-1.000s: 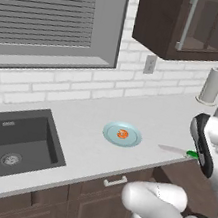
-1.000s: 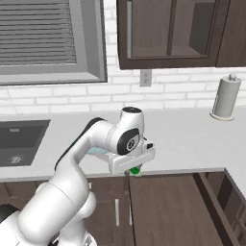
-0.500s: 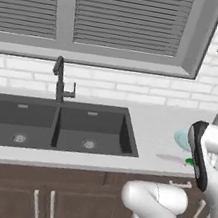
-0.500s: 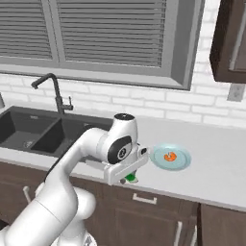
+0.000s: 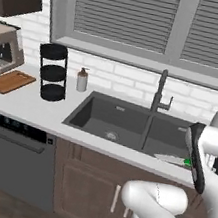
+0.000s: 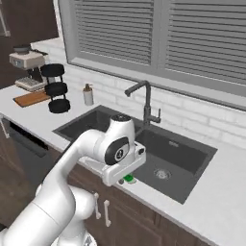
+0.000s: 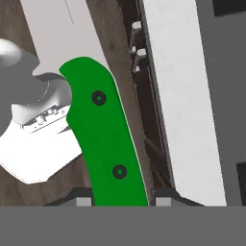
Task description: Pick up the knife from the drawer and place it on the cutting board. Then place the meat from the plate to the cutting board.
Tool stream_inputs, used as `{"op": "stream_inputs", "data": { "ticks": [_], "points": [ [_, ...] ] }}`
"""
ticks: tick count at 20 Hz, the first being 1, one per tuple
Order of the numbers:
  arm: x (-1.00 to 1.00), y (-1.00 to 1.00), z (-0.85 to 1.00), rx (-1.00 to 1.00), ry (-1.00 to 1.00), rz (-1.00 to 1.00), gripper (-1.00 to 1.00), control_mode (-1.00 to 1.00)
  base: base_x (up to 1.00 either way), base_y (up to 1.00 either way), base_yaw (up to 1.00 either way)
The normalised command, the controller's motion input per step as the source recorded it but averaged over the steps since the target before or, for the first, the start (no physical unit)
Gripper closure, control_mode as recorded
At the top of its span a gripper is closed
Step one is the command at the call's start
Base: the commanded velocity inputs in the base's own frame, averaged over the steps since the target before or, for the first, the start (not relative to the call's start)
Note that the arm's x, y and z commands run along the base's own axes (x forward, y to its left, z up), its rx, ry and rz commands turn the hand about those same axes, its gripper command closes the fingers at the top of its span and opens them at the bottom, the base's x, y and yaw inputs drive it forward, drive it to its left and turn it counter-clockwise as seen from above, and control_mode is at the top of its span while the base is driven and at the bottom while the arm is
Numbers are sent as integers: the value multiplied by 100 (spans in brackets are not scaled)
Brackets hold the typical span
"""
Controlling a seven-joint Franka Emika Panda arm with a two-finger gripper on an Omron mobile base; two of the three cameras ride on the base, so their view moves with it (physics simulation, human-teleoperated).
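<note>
My gripper (image 7: 121,196) is shut on the knife, and the green handle (image 7: 108,144) runs up between the fingertips (image 7: 82,197) to the silver blade (image 7: 62,29). In the left base view the gripper (image 5: 192,164) holds the knife (image 5: 170,159) level at the counter's front edge, in front of the sink. From the right side the green handle (image 6: 128,179) peeks out below the hand (image 6: 126,175). The reddish-brown cutting board (image 5: 9,82) lies far left on the counter, beside the coffee machine (image 5: 4,49); it shows again as the cutting board (image 6: 31,98). The drawer, plate and meat are out of view.
A dark double sink (image 5: 128,127) with a tall faucet (image 5: 159,92) lies between the gripper and the board. A black tiered rack (image 5: 54,72) and a soap dispenser (image 5: 82,80) stand left of the sink. A dishwasher front (image 5: 11,155) sits under the counter at left.
The whole picture has shifted: the base has driven left along the counter. The plate has left the views; the sink, rack and cutting board have come in. The knife stays gripped.
</note>
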Motion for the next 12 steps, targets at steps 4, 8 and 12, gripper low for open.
{"op": "stream_inputs", "data": {
  "ticks": [4, 8, 12],
  "points": [
    [0, 0, 0, 0, 0, 0, 100, 100, 3, 80, 60],
    [0, 0, 0, 0, 0, 0, 100, 100, 43, 100, 45],
    [0, 0, 0, 0, 0, 0, 100, 100, 50, 100, 22]
  ]
}}
